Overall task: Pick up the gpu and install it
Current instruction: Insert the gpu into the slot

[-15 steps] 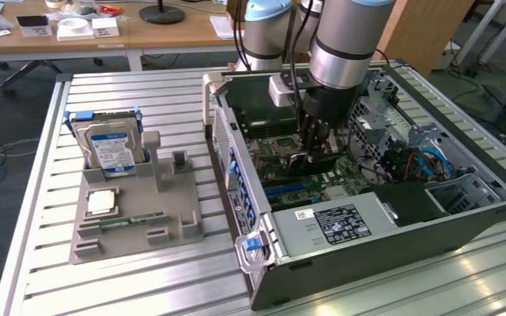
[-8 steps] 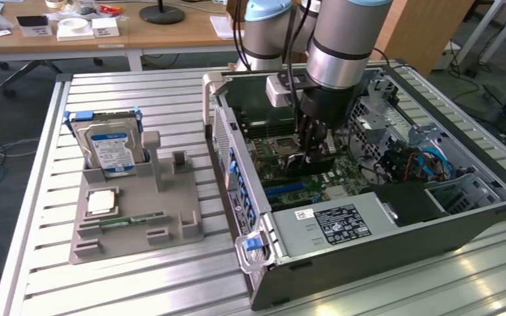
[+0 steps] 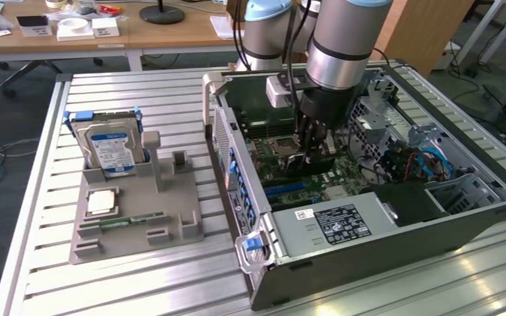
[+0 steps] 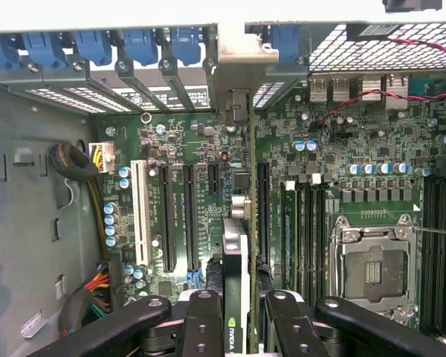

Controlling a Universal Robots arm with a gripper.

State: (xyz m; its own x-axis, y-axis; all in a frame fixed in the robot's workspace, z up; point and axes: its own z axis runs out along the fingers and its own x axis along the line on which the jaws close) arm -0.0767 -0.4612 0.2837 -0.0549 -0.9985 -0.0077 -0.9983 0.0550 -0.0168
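Observation:
Inside the open computer case [image 3: 394, 253], my gripper [image 3: 313, 148] hangs over the motherboard, shut on the gpu [image 3: 317, 164], a dark card held on edge. In the wrist view the gpu [image 4: 236, 253] runs edge-on between my fingers [image 4: 204, 320], with a green logo label near them. Its far end reaches a silver bracket [image 4: 234, 63] at the case's rear slot openings. The card stands directly over the green motherboard [image 4: 342, 149], between the black expansion slots [image 4: 167, 216] and the memory slots. Whether it touches a slot I cannot tell.
A grey fixture [image 3: 134, 210] at the exterior view's left holds a silver hard drive [image 3: 112, 148], a processor chip [image 3: 102, 201] and a green memory stick [image 3: 134, 220]. The case walls, power supply [image 3: 337, 224], drive cage [image 3: 411, 145] and processor socket [image 4: 372, 268] crowd the gripper.

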